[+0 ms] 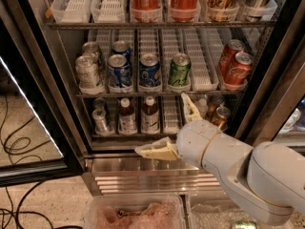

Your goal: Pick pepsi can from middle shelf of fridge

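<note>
Middle shelf (157, 94) holds pepsi can (149, 71), up-left of spread fingers (155, 151).

Blue pepsi can (149, 72) beside a green can (179, 70), red Coca-Cola cans (236, 66), cream claw (160, 123) below the silver middle shelf (157, 94).

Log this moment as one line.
stage: pre-grasp | pincer: open, empty, just below middle shelf | pepsi can: on shelf, ungrasped

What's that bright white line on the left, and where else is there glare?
Camera view: the white line looks like a lit strip edging the open door; the ribbed steel base shows the strongest glare; the pepsi cans glint on top; the lowest rack lies in shade, with the open hand evenly lit before it.
</note>
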`<state>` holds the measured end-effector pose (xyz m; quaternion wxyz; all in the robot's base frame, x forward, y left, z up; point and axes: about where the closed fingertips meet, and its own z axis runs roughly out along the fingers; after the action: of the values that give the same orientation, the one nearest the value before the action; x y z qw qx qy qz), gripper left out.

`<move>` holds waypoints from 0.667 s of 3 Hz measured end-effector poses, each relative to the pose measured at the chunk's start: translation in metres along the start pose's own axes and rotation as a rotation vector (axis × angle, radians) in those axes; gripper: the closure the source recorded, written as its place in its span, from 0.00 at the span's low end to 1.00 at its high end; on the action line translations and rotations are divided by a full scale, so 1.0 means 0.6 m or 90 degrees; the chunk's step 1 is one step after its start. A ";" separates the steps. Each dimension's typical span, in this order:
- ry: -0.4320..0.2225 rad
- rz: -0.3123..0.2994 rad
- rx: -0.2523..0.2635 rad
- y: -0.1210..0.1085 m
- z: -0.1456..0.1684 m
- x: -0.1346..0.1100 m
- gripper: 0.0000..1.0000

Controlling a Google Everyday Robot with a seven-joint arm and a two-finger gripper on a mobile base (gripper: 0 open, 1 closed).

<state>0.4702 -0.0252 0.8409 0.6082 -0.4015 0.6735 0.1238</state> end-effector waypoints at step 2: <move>-0.009 0.010 0.005 0.012 0.006 0.003 0.00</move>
<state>0.4679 -0.0188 0.8362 0.6136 -0.3928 0.6728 0.1285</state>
